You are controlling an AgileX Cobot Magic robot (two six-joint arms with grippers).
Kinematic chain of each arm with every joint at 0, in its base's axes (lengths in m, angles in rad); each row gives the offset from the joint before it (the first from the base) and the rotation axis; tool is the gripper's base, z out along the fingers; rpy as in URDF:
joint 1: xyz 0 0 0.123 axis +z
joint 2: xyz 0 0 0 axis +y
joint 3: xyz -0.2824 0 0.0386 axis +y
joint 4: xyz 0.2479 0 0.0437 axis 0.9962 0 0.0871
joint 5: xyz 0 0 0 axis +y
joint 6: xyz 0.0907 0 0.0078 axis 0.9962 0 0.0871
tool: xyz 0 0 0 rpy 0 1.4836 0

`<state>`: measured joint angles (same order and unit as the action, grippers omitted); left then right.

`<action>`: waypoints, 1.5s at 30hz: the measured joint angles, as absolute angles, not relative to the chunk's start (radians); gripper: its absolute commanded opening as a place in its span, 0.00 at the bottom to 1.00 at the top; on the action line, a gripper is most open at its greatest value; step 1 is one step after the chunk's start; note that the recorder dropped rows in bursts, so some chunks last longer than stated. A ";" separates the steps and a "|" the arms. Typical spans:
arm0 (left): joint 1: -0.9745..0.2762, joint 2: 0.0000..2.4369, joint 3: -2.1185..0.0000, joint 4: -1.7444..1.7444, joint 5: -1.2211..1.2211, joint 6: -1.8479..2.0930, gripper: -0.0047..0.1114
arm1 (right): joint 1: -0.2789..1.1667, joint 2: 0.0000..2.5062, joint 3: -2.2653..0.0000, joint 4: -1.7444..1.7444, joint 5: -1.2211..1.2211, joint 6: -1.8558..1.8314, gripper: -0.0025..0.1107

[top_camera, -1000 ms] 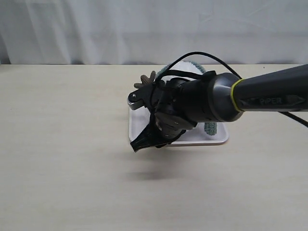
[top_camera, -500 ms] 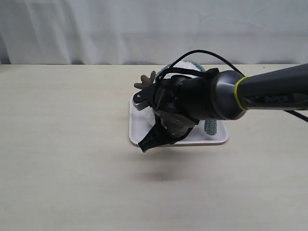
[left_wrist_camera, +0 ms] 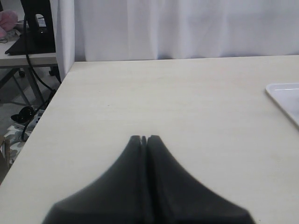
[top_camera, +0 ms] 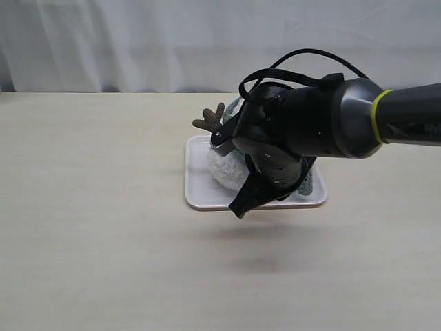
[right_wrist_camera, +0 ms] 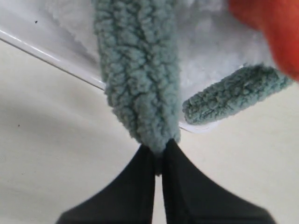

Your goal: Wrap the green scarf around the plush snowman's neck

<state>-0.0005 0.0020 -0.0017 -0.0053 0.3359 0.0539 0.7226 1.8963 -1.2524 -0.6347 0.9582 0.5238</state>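
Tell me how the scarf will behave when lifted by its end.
Probably floppy: the scarf lies draped over the snowman, its end pinched in the right hand. Likely light: a thin fleecy strip. Its fuzzy pile should grip rather than slip.

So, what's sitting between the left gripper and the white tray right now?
Nothing but bare tabletop. The left wrist view shows the shut left gripper and the tray corner with only light wood between them.
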 measured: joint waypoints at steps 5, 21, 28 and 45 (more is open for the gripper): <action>0.000 0.002 -0.002 -0.005 0.336 0.054 0.04 | 0.723 1.896 -1.202 -0.628 0.899 0.515 0.06; 0.000 0.002 -0.002 -0.005 0.336 0.054 0.04 | 0.723 1.886 -1.183 -0.598 0.915 0.468 0.54; 0.000 0.002 -0.002 -0.005 0.336 0.054 0.04 | 0.723 1.806 -1.418 -0.337 1.128 0.289 0.54; 0.000 0.002 -0.002 -0.005 0.336 0.054 0.04 | 0.530 2.179 -2.164 -0.313 1.212 0.148 0.06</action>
<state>-0.0005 0.0020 -0.0017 -0.0053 0.3359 0.0539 0.5302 2.1792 -2.1639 -0.3133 1.2125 0.1483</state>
